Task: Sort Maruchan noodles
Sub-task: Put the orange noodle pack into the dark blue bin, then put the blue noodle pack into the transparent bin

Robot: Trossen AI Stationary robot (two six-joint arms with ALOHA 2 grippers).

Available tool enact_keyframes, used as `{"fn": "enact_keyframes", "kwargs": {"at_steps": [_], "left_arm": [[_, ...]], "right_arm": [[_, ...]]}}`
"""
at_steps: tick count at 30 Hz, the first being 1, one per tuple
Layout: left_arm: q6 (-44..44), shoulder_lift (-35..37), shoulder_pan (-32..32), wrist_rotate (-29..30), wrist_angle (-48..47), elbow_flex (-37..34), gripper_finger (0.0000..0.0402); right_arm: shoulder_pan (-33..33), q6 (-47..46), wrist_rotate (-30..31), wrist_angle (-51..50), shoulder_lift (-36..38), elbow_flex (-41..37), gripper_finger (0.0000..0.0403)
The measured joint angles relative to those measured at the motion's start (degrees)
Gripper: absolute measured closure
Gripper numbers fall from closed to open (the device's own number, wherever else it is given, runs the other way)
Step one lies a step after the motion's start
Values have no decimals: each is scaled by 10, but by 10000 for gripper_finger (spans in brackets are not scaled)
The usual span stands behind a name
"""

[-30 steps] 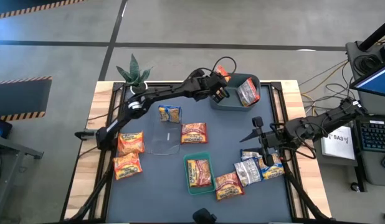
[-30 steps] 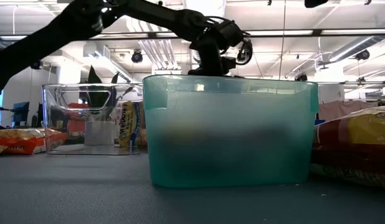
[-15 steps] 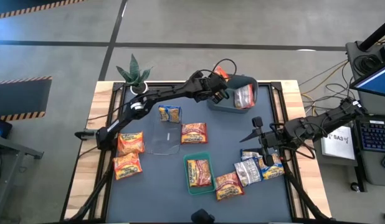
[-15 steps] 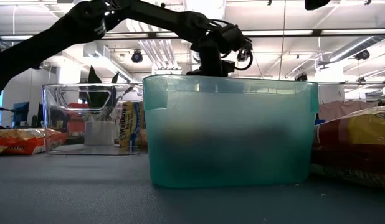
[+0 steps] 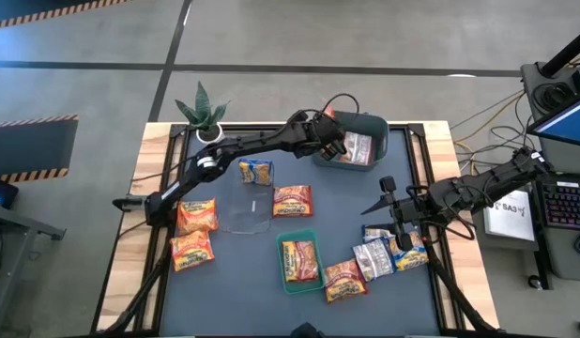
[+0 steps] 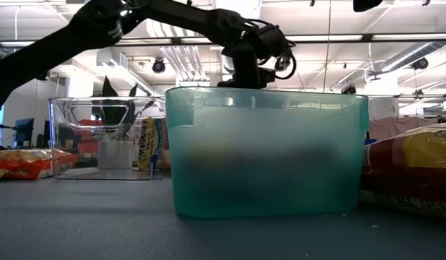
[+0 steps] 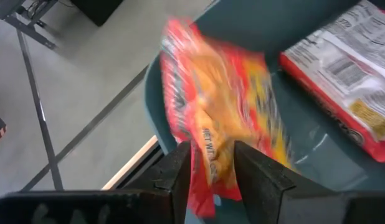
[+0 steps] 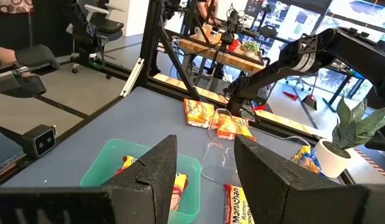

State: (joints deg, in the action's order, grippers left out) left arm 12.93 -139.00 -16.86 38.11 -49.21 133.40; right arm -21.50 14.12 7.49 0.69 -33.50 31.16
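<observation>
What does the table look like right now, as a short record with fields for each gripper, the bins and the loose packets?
left gripper: over the grey-blue plastic bin, orange-red ramen packet between its fingers
grey-blue bin contents: one red-edged packet, label side up
right gripper: open, holding nothing, above the table's right side
green plastic bin: one orange packet inside
clear plastic bin: looks empty
loose packets: several on the dark table mat

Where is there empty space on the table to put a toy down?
Bare mat in the near-left corner, below the two orange packets. More bare mat between the grey bin and the right pincer. Crowded near the green tray and the silver packets.
</observation>
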Motion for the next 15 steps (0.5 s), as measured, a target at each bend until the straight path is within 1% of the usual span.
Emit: {"fn": "enact_keyframes", "kwargs": {"at_steps": [10,15], "left_arm": [[7,0,8,0,-2,0,264],[12,0,13,0,-1,0,256]], "right_arm": [[0,-1,0,0,0,0,252],[0,-2,0,-1,0,0,252]]}}
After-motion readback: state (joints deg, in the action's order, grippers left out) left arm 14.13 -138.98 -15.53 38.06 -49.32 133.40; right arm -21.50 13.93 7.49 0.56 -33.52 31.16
